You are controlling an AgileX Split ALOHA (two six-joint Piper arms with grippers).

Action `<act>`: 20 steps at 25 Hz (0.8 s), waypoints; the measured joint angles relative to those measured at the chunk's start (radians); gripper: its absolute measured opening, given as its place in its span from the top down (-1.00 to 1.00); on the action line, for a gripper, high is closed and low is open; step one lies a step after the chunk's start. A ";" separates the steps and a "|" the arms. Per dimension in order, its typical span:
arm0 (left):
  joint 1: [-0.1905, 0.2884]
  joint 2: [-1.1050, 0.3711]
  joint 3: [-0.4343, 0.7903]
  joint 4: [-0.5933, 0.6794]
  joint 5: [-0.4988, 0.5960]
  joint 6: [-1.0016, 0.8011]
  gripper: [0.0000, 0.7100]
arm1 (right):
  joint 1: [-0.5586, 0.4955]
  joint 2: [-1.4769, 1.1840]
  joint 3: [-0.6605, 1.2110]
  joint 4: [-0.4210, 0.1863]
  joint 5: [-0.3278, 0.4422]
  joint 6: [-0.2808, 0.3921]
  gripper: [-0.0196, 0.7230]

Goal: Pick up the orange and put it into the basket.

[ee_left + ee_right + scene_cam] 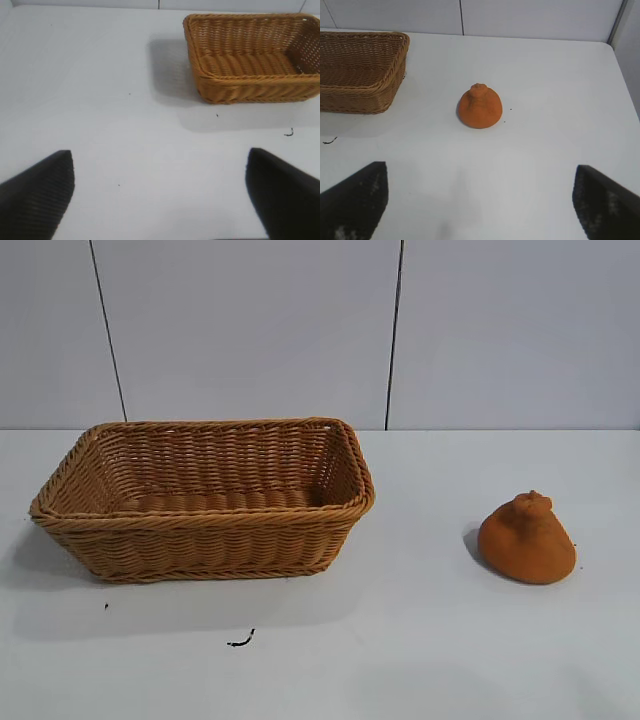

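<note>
The orange [527, 540] is a matte orange-brown lump with a knobby tip, sitting on the white table at the right. The woven wicker basket [205, 525] stands to its left, with nothing inside it. Neither arm shows in the exterior view. In the right wrist view the orange [480, 107] lies ahead of my right gripper [480, 172], whose dark fingers [357, 197] stand wide open over bare table, well short of it. The basket [362, 95] is off to one side there. My left gripper [161, 160] is open too, above bare table, with the basket [250, 87] far ahead.
The white table [400, 660] has a small black scrap [240, 642] in front of the basket and a few dark specks. A pale panelled wall [300, 330] rises behind the table. The table's far edge and right edge show in the right wrist view.
</note>
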 joint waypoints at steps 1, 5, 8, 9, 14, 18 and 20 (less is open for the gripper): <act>0.000 0.000 0.000 0.000 0.000 0.000 -0.88 | 0.000 0.000 0.000 0.000 0.000 0.000 -0.92; 0.000 0.000 0.000 0.000 0.000 0.000 -0.88 | 0.000 0.000 0.000 0.000 0.000 0.000 -0.92; 0.000 0.000 0.000 0.000 0.000 0.000 -0.88 | 0.000 0.000 0.000 -0.001 0.000 0.000 -0.92; 0.000 0.000 0.000 0.000 -0.001 0.000 -0.88 | 0.000 0.000 0.000 -0.008 0.000 0.000 -0.92; 0.000 0.000 0.000 0.000 -0.001 0.000 -0.88 | 0.000 0.202 -0.119 -0.035 0.003 0.000 -0.92; 0.000 0.000 0.000 0.000 -0.001 0.000 -0.88 | 0.000 0.455 -0.261 -0.036 0.000 0.036 -0.92; 0.000 0.000 0.000 0.000 -0.001 0.000 -0.88 | 0.000 0.527 -0.301 -0.036 0.000 0.048 -0.92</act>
